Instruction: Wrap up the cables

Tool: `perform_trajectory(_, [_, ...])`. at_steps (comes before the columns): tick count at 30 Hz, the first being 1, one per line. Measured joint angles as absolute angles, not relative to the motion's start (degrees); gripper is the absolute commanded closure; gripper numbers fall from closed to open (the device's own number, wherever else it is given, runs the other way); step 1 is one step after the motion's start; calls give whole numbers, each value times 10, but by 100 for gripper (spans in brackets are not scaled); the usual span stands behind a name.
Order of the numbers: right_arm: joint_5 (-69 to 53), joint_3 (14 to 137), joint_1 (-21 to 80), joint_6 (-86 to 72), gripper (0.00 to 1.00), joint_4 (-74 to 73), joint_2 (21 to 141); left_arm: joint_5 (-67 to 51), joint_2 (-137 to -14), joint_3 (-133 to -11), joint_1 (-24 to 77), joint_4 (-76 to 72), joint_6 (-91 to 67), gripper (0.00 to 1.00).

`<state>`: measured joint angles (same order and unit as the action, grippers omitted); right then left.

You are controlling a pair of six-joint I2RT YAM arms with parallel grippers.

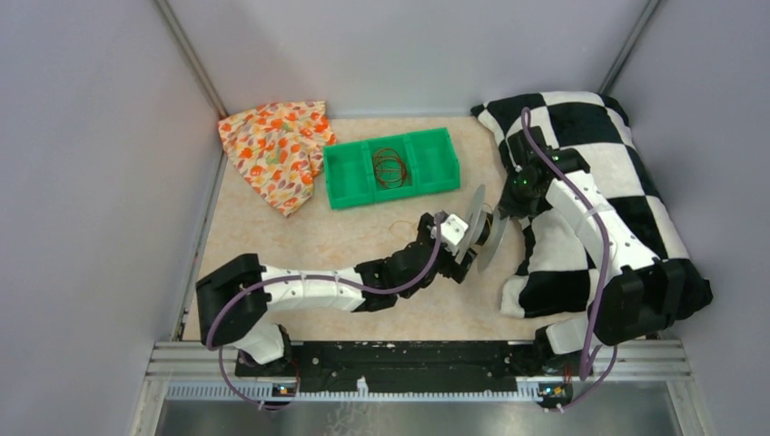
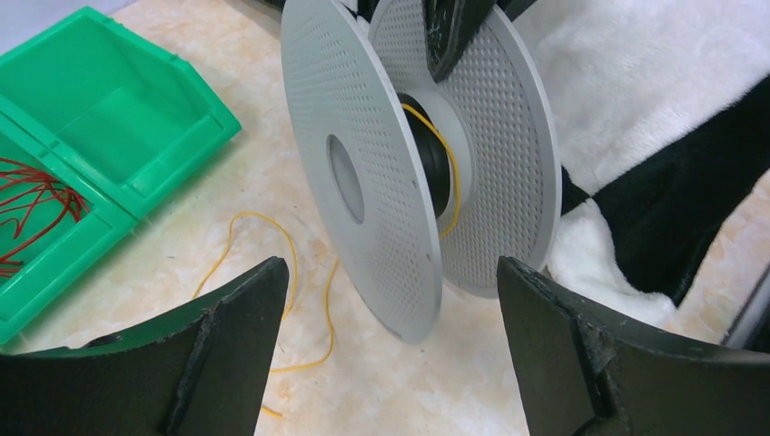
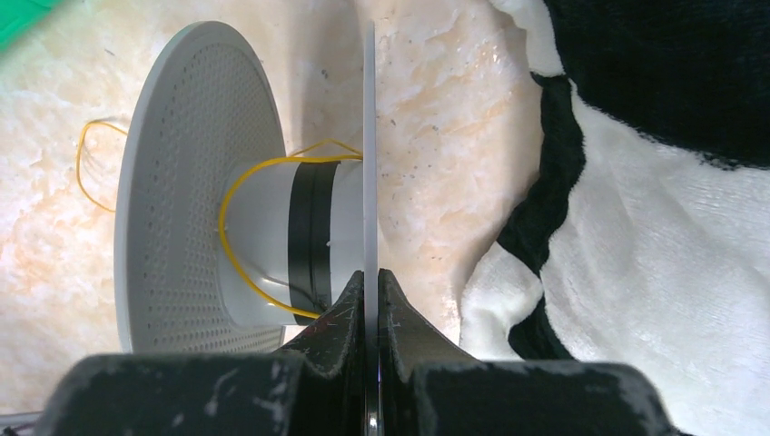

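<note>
A grey perforated spool (image 1: 478, 229) is held up off the table, tilted, by my right gripper. My right gripper (image 1: 505, 211) is shut on the rim of its thin flange (image 3: 370, 136), jaws pinched on either side at the gripper's point (image 3: 370, 278). A thin yellow cable (image 3: 227, 209) runs loosely round the hub and trails off in loops on the table (image 2: 313, 300), also seen from above (image 1: 399, 224). My left gripper (image 2: 390, 272) is open and empty, its jaws wide apart just short of the spool's near flange (image 2: 363, 163); from above it sits left of the spool (image 1: 459, 259).
A green three-part bin (image 1: 347, 173) stands at the back, red wire loops (image 1: 389, 165) in its middle compartment; its corner shows in the left wrist view (image 2: 109, 118). An orange floral cloth (image 1: 277, 150) lies back left. A black-and-white checkered blanket (image 1: 626, 182) fills the right side.
</note>
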<state>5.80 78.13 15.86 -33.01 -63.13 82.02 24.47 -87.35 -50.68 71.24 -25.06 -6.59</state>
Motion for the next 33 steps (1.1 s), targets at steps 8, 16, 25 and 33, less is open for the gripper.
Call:
perform_trajectory(8, [31, 781, 153, -337, 100, -631, 825, 284, -937, -512, 714, -297, -42, 27])
perform_trajectory(16, [22, 781, 152, -337, 100, -631, 825, 311, -959, -535, 714, -299, -46, 45])
perform_trajectory(25, [13, 781, 152, -346, 100, -628, 826, 340, -978, -574, 717, -277, -69, 94])
perform_trajectory(33, [-1, 781, 148, -357, 47, -631, 826, 374, -1004, -660, 715, -142, -113, 100])
